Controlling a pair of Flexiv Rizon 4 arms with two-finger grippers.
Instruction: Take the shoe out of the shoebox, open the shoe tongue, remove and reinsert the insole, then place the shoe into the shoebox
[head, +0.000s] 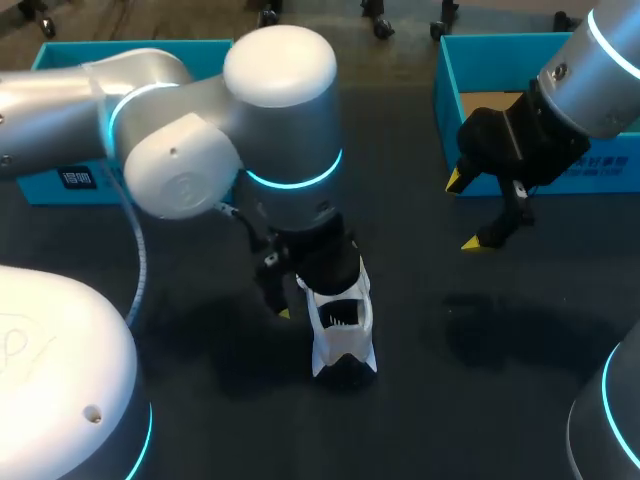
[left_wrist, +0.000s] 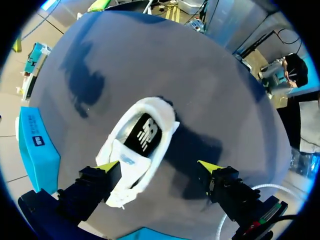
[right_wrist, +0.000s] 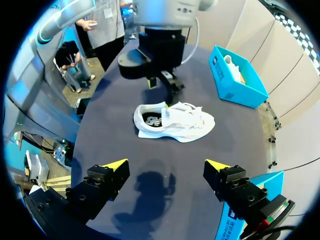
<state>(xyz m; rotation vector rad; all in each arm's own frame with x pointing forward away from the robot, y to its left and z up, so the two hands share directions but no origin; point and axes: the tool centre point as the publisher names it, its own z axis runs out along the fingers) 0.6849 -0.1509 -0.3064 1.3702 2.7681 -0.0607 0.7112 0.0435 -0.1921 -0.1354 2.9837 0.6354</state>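
Note:
A white shoe lies on the dark table near the middle, its black insole showing through the opening. My left gripper hangs right over the shoe with its jaws wide open. One of its fingers is above the shoe's white edge, and the other stands clear on the far side. In the head view the left gripper is mostly hidden by its own wrist. My right gripper stands open and empty in front of the blue shoebox at the back right, well away from the shoe.
A second blue box lies at the back left, with something white inside. My left arm's big joints cover the table's middle left. Bare dark table lies between the shoe and my right gripper.

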